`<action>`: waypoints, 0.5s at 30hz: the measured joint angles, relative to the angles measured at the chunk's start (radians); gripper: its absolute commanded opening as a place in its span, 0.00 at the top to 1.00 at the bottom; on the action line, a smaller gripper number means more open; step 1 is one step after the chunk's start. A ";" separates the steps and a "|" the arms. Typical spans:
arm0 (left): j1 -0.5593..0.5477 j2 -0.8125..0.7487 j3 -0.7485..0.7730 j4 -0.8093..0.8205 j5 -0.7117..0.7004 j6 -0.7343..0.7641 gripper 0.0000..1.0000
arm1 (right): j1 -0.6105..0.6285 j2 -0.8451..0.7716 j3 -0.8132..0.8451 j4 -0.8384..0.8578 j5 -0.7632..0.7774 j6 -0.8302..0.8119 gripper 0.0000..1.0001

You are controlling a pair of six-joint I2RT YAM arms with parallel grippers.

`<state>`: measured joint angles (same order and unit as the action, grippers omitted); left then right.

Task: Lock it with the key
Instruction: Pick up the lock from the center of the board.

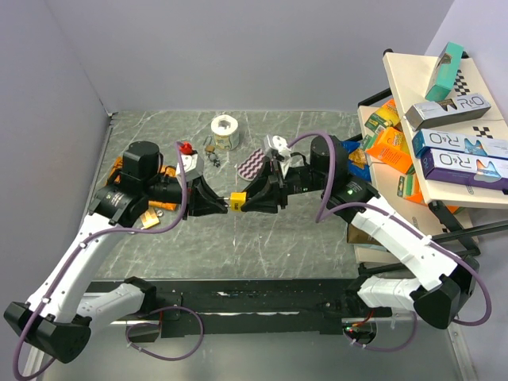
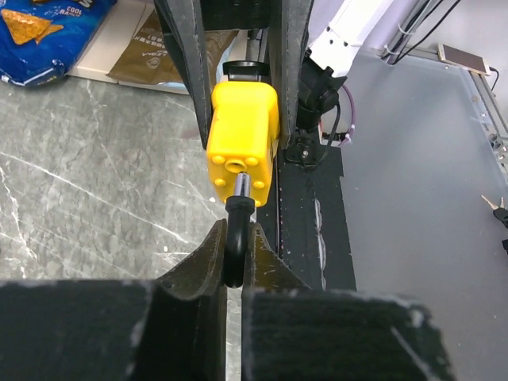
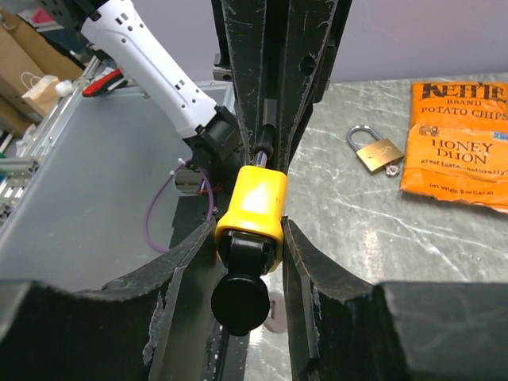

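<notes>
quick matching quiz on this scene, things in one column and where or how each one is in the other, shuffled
1 yellow padlock
2 brass padlock
3 left gripper
4 tape roll

A white
B shut on a black loop
C held in the right gripper
D lying beside the orange chip bag

Pairs: 1-C, 2-D, 3-B, 4-A

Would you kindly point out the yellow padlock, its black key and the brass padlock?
yellow padlock (image 3: 254, 202): right wrist view, body
black key (image 3: 239, 303): right wrist view, round head
brass padlock (image 3: 379, 154): right wrist view, body
</notes>
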<state>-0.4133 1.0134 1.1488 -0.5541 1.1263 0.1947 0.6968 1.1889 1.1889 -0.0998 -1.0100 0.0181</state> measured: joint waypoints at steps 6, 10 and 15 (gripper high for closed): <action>-0.011 -0.011 0.000 0.001 -0.008 -0.020 0.99 | 0.000 -0.010 -0.003 0.000 -0.011 -0.021 1.00; -0.018 -0.024 0.000 0.004 -0.028 -0.027 0.99 | 0.000 -0.012 -0.003 0.002 -0.013 -0.022 1.00; -0.021 -0.028 0.000 0.008 -0.035 -0.032 0.99 | 0.000 -0.015 -0.003 0.005 -0.012 -0.023 1.00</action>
<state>-0.4347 0.9852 1.1484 -0.5457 1.0908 0.1631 0.6968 1.1740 1.1854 -0.0948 -1.0218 -0.0044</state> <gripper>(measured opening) 0.088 0.425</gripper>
